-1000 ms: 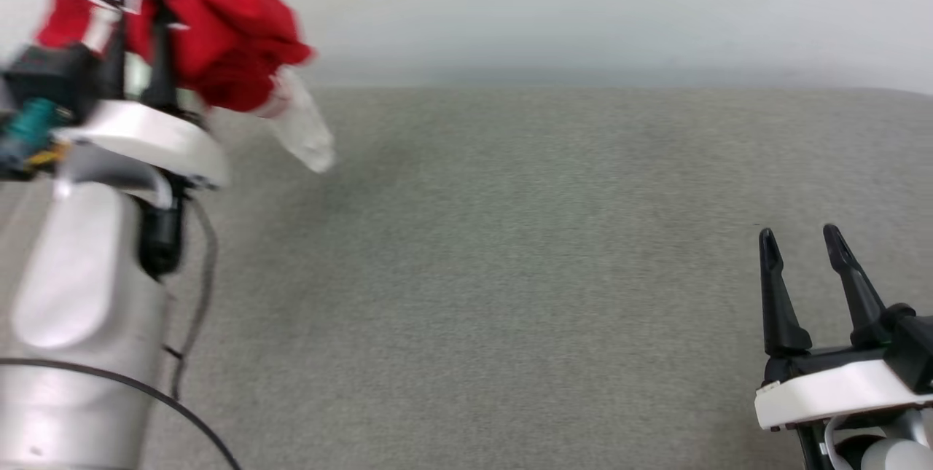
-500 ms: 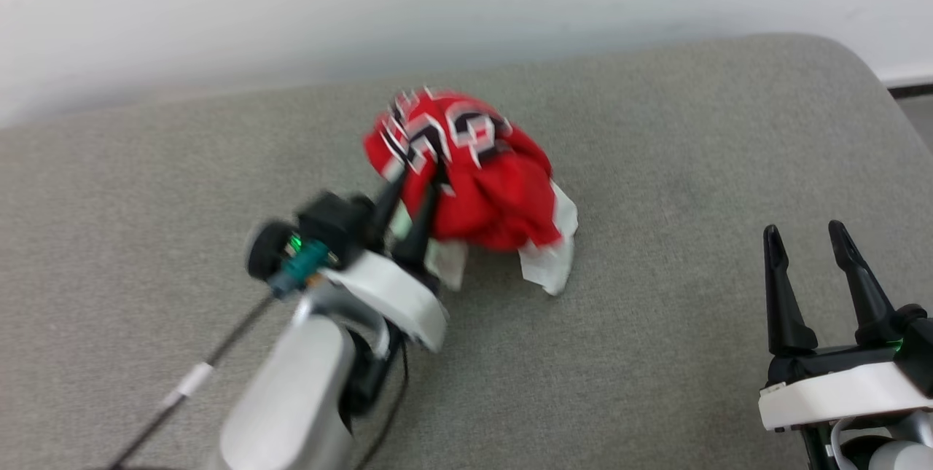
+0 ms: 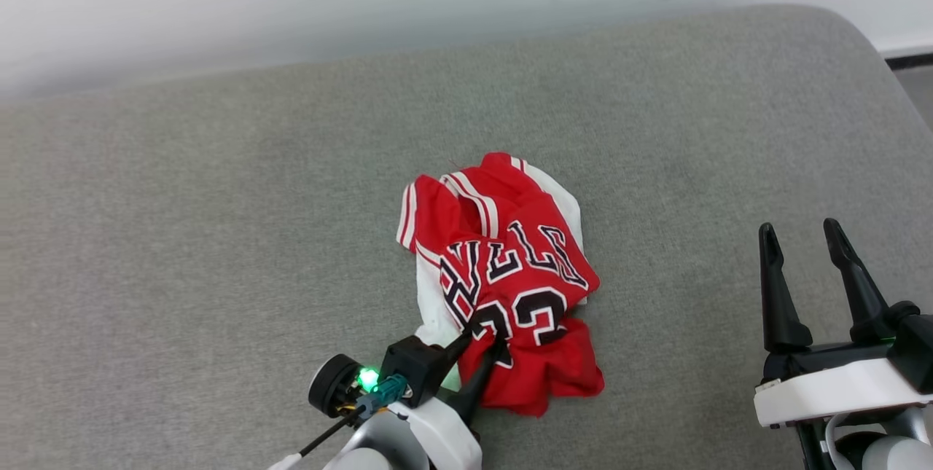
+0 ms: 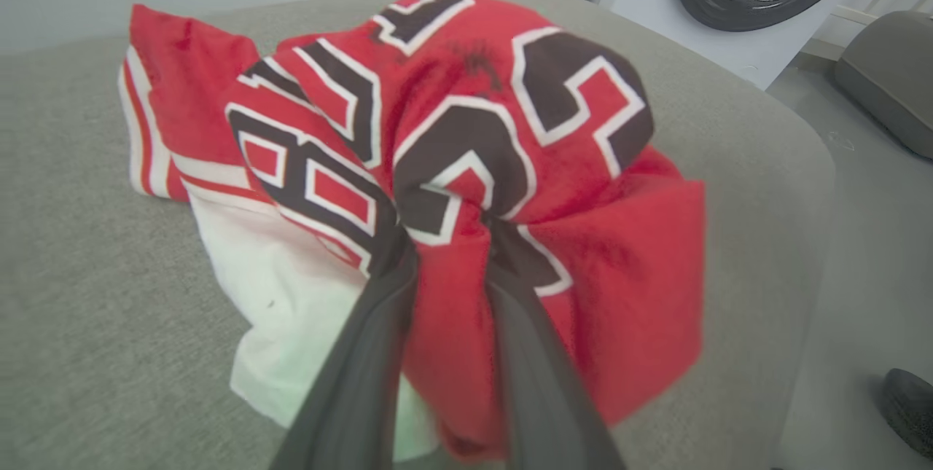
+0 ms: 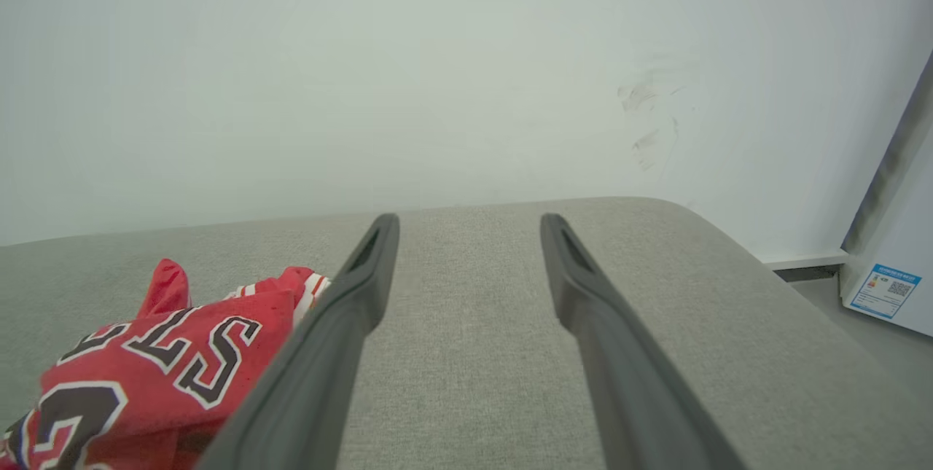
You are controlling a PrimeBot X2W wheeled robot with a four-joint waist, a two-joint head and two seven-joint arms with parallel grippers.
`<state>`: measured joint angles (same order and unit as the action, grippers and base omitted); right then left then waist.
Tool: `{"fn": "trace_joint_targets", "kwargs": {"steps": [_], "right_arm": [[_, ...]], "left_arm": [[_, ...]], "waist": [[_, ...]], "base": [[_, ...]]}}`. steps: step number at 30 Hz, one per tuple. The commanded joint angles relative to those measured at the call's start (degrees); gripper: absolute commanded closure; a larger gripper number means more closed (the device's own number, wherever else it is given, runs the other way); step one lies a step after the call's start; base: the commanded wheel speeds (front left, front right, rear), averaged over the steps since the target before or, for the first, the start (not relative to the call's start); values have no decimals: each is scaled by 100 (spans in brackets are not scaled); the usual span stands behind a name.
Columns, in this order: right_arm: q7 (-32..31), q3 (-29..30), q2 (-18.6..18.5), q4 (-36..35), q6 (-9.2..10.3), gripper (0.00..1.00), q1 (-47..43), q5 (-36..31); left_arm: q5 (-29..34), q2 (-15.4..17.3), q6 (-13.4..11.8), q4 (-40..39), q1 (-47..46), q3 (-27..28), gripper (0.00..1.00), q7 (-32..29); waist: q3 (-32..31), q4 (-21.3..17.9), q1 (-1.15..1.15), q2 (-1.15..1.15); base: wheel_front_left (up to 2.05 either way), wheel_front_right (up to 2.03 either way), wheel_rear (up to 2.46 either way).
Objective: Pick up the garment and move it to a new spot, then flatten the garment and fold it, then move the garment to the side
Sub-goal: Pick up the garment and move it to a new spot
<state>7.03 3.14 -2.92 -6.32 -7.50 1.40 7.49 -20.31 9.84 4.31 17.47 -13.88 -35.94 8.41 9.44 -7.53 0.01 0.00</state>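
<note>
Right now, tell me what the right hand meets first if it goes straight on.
The way looks free at first: the right hand points over bare grey cushion toward its far edge and the white wall behind; which comes first is unclear. The garment lies off to its left.

Left gripper (image 3: pixel 487 335) tips buried in the garment (image 3: pixel 510 273)
Lettering (image 3: pixel 510 259) is obscured by folds; the left forearm (image 3: pixel 393 448) is cropped below.

Bright, soft, even light, faint shadows. Head view sharp; in the left wrist view the garment (image 4: pixel 466 135) blurs at right.
</note>
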Motion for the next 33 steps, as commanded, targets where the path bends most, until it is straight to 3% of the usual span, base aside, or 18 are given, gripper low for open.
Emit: {"fn": "trace_joint_targets", "kwargs": {"steps": [1,2,6,13,22,27,33], "right_arm": [[-14,-2,5,-6,2,0,11,-29],[-27,-3,5,-9,1,0,1,-54],[-97,11,5,-15,2,0,-96,-33],[-249,41,5,-77,2,0,-304,-31],[-365,-15,5,-114,2,0,-474,-29],[-399,-25,5,-79,1,0,-580,-1],[-433,-12,5,-82,2,0,-660,-9]], "left_arm": [[9,-17,5,-27,14,4,9,24],[37,-26,-22,-51,-23,-6,0,54],[52,-99,-141,-256,-114,74,0,287],[-44,-128,-610,-640,-59,614,0,591],[-150,346,-1248,-886,493,1724,0,680],[-180,622,-1272,-1010,935,2090,0,689],[-124,664,-1168,-1101,1135,2125,0,691]], "waist": [[-122,83,-1,0],[-197,117,-1,0],[-472,263,-1,0],[-819,563,-1,0],[-959,803,-1,0],[-1073,795,-1,0],[-1106,768,-1,0]], "base": [[0,0,0],[0,0,0],[0,0,0],[0,0,0],[0,0,0],[0,0,0],[0,0,0]]}}
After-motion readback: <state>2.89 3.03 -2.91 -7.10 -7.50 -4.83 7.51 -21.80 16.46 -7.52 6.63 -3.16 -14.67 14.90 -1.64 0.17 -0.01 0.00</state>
